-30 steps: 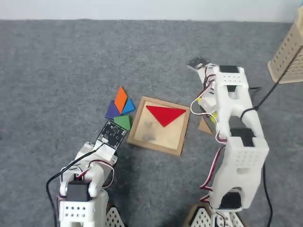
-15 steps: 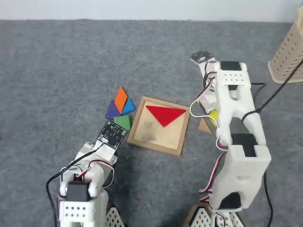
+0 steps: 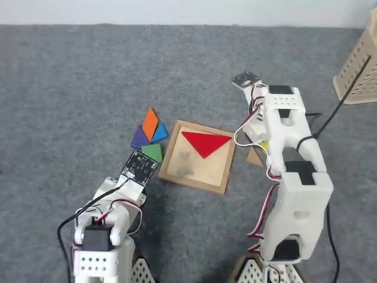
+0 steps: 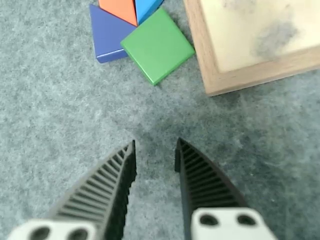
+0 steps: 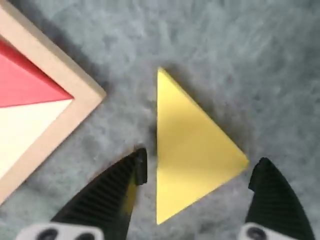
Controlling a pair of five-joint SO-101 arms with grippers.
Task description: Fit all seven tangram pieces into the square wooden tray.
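The square wooden tray (image 3: 177,171) lies mid-table with a red triangle (image 3: 206,142) in its far part. An orange parallelogram, blue (image 3: 159,132) and purple (image 3: 139,137) triangles and a green square (image 3: 153,152) cluster off the tray's left corner. My left gripper (image 4: 155,150) hovers open over bare carpet, short of the green square (image 4: 157,45) and the tray corner (image 4: 235,75). My right gripper (image 5: 200,170) stands open, its fingers on either side of a yellow triangle (image 5: 190,150) lying just off the tray's corner (image 5: 75,85). A tan piece (image 3: 254,157) is partly hidden under the right arm (image 3: 283,118).
A slatted beige basket (image 3: 359,71) stands at the far right edge. Grey carpet covers the whole table, with open room at the back and left.
The right arm's wrist swung slightly away from the tray and came back to about where it was. The left arm and the pieces have not moved.
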